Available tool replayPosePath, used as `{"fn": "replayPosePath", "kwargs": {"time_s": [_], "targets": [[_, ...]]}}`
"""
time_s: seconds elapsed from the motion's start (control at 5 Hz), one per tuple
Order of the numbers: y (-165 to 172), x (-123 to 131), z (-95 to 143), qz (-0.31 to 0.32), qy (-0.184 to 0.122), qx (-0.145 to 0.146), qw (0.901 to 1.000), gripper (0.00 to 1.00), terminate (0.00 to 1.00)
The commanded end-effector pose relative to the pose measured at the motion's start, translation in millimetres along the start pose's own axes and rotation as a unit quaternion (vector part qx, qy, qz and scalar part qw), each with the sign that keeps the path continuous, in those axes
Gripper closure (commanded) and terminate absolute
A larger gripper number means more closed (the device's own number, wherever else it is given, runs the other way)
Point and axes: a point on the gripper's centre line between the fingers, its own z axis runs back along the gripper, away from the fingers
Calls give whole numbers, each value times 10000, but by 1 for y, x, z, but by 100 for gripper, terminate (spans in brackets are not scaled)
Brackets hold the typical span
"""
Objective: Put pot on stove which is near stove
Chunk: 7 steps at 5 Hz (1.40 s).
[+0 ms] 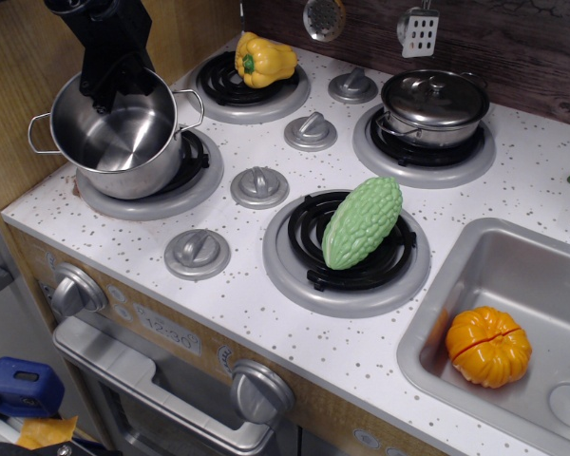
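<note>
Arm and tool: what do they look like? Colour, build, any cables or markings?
All matte black. The tool is a blocky housing that narrows downward into slim fingers. Above it, a rounded joint section runs out of frame at the top edge. No cables, labels or markings can be made out.

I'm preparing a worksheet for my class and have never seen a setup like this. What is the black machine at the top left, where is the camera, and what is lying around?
One camera looks down at a toy kitchen from the front. The black gripper of a robot arm is shut on the rim of a tall shiny steel pot, which is over the front-left coil burner. Other burners carry a yellow plastic pepper, a lidded shallow steel pot and a green bumpy gourd. An orange toy pumpkin lies in the grey sink.
</note>
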Motion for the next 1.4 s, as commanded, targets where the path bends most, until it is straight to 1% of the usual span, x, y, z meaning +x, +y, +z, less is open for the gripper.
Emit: {"fn": "replayPosePath", "kwargs": {"time_s": [0.0,0.2,0.4,1.0,1.2], "targets": [[22,-7,6,-268,21,370,9990,100,0],[27,-11,1,-329,-71,388,9987,100,0],[28,-11,1,-398,-212,407,9982,0,0],[28,-11,1,-398,-212,407,9982,0,0],[28,-11,1,-398,-212,407,9982,0,100]]}}
